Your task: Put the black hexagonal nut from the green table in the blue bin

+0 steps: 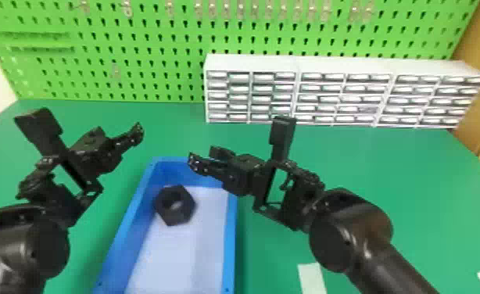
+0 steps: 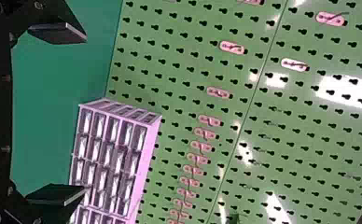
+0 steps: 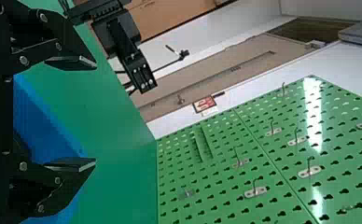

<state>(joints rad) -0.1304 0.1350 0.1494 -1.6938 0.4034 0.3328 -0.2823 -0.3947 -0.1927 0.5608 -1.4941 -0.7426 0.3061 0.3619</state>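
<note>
"Black hexagonal nut, head view: it lies inside the blue bin, on the pale bottom near the far left corner, its hole facing up. Both grippers are clear of it."

"And where are they?"

"The left gripper hangs above the green table, to the left of the bin's far end. The right gripper is over the far right corner of the bin. Behind stand a white small-parts drawer cabinet and a green pegboard hung with metal hooks. A white strip lies on the table, right of the bin."

"Left wrist view?"

"Released: the flat black fingers of the left gripper are spread wide, with green tabletop between them and nothing in their grasp. The drawer cabinet and the hook-studded pegboard appear beyond."

"And the right wrist view?"

"Also released. The right gripper has its two fingers well parted, empty, with the bin's blue wall and green tabletop seen between and past them. The other arm's black gripper shows farther off, near a pale room wall; the pegboard slants beyond the table."
</note>
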